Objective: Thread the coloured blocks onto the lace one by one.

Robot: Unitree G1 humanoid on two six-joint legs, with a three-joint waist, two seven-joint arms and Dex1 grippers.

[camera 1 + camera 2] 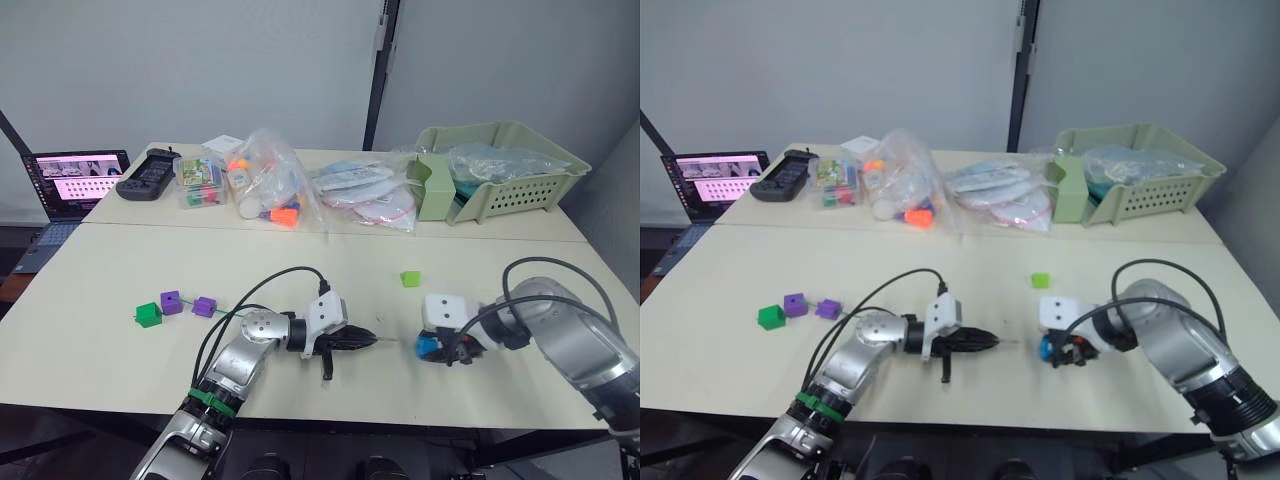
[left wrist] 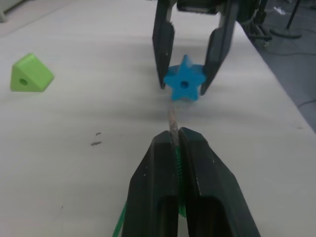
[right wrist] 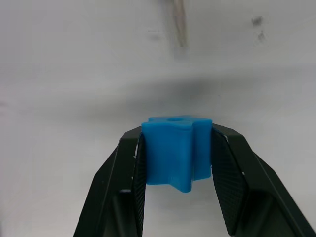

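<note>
Three blocks (image 1: 172, 303) sit strung on the thin green lace (image 2: 175, 129); left jaws pinch its tip toward the blue star block (image 2: 183, 84) clamped in right jaws; lime wedge (image 1: 410, 278) waits.

Two grippers face each other at the table's (image 1: 970, 255) near edge. Left gripper (image 1: 985, 343) pinches the lace (image 1: 855, 312), tip aimed at the blue block (image 1: 1047, 349) clamped by the right gripper (image 1: 1052, 351). Lime green block (image 1: 1040, 281) sits apart behind. Dark green block (image 1: 769, 317) and two purple blocks (image 1: 795, 304) (image 1: 828, 309) lie in a row left. Bags, laptop (image 1: 712, 180), green basket (image 1: 1135, 170) at back.
</note>
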